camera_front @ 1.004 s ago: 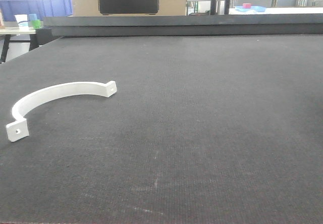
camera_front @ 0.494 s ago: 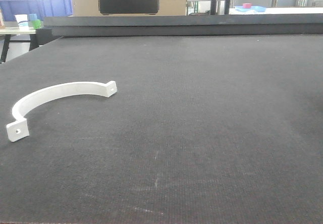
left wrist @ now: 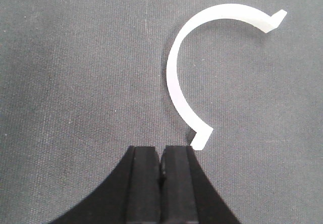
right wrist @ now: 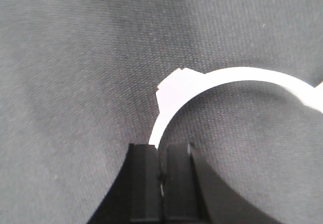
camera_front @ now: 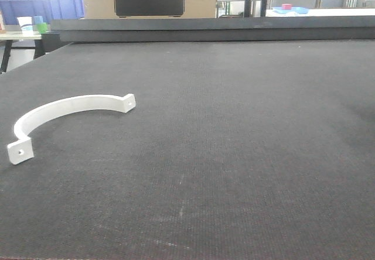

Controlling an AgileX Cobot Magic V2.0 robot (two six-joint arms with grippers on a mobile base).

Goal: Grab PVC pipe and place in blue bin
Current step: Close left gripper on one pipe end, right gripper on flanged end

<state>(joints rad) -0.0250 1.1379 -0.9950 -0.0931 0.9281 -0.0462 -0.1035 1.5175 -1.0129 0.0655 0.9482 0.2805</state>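
Left wrist view: your left gripper (left wrist: pixel 160 152) is closed tight on nothing, as is the right gripper (right wrist: pixel 161 151). Just ahead the PVC pipe (left wrist: pixel 173 80) rests untouched on the dark mat (left wrist: pixel 75 57). Open first, straddle its thin band, then pinch across it.

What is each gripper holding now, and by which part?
Nothing. The left gripper and right gripper are both shut and empty; the front view shows the whole PVC pipe lying free on the mat, no gripper touching it.
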